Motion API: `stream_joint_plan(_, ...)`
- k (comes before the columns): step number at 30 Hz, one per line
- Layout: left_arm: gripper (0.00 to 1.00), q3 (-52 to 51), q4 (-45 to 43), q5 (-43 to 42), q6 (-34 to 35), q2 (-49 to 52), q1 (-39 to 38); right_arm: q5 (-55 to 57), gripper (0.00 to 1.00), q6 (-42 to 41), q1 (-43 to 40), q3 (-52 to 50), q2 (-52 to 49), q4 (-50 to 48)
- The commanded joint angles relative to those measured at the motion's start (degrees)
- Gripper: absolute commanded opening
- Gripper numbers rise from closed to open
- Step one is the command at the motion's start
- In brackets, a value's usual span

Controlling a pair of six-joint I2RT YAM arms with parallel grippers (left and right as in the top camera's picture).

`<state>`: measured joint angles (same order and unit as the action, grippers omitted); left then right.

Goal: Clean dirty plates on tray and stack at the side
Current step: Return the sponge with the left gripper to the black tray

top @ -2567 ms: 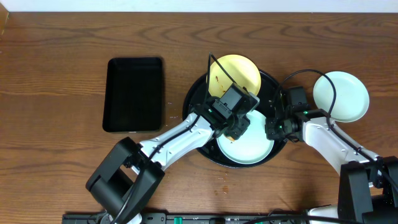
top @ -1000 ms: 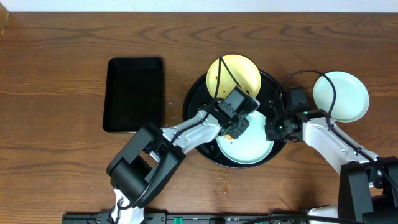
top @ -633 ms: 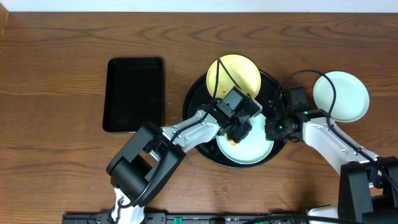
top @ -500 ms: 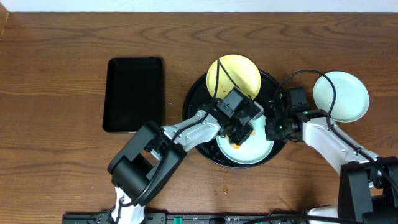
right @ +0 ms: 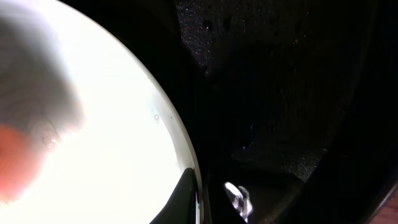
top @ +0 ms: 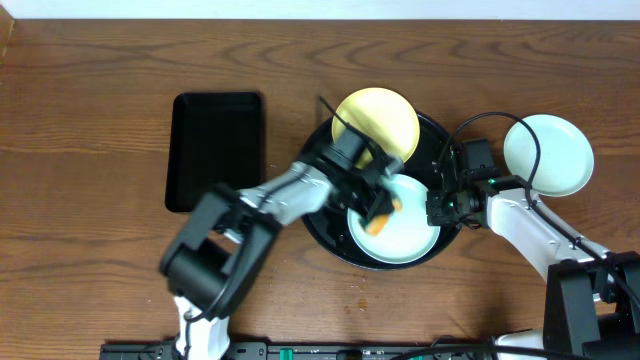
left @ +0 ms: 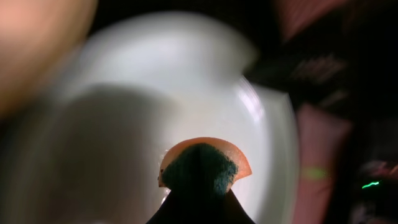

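The round black tray (top: 437,140) holds a pale yellow plate (top: 380,113) at the back and a mint-white plate (top: 405,238) at the front. My left gripper (top: 374,204) is shut on an orange sponge with a green scouring face (top: 381,217), which is pressed onto the mint-white plate (left: 155,112). The left wrist view shows the sponge (left: 202,165) sticking out of the left gripper (left: 199,190). My right gripper (top: 437,212) is shut on that plate's right rim; its fingers pinch the rim (right: 198,202) over the tray (right: 280,93). A second mint-white plate (top: 548,153) lies on the table at the right.
A smaller rectangular black tray (top: 215,150) lies on the wooden table to the left of the round one. Cables from both arms run over the round tray's back and right side.
My left arm has swung its wrist toward the upper left, and the sponge has moved only a little on the mint-white plate. The right arm has shut its gripper on the plate's rim and kept its place.
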<state>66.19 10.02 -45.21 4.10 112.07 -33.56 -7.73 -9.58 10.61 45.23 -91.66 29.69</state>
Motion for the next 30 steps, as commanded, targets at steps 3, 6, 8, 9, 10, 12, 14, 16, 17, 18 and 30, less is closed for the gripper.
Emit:
stream_joint_plan(3, 0.08, 1.7, -5.9, -16.5, 9.6, -9.4, 7.7, 0.6, 0.02, 0.0, 0.3, -0.8, -0.4, -0.3)
stream_joint_plan(6, 0.08, 1.7, -6.5, -21.4, 12.0, -11.4, 12.2, 0.6, 0.04, 0.0, 0.3, -0.8, -0.4, -0.3)
stream_joint_plan(8, 0.08, 1.7, -6.3, -24.0, 12.1, -11.8, 15.0, 0.6, 0.06, 0.0, 0.3, -0.8, -0.4, -0.3)
stream_joint_plan(9, 0.08, 1.7, -6.2, -24.7, 12.1, -11.8, 16.3, 0.6, 0.08, 0.0, 0.3, -0.8, -0.4, -0.3)
stream_joint_plan(10, 0.08, 1.7, -5.6, -24.6, 12.1, -11.8, 17.8, 0.6, 0.09, 0.0, 0.3, -0.8, -0.4, -0.3)
stream_joint_plan(12, 0.08, 1.6, -3.4, -22.0, 12.0, -11.8, 20.6, 0.6, 0.11, 0.0, 0.3, -0.8, -0.4, -0.3)
stream_joint_plan(14, 0.08, 1.6, 0.1, -16.8, 10.8, -11.8, 23.7, 0.6, 0.13, 0.0, 0.3, -0.8, -0.4, -0.3)
stream_joint_plan(16, 0.07, 1.6, 3.9, -10.2, 9.4, -11.8, 26.2, 0.6, 0.13, 0.0, 0.3, -0.8, -0.4, -0.3)
stream_joint_plan(17, 0.07, 1.6, 5.8, -6.4, 8.5, -11.8, 27.4, 0.6, 0.13, 0.0, 0.3, -0.8, -0.4, -0.3)
stream_joint_plan(18, 0.07, 1.6, 7.9, -1.9, 7.5, -11.8, 28.7, 0.6, 0.13, 0.0, 0.3, -0.8, -0.4, -0.3)
stream_joint_plan(30, 0.08, 0.2, 14.3, 44.2, 6.0, -10.2, 32.8, 0.6, 0.18, 0.0, 0.3, -0.8, -0.4, -0.4)
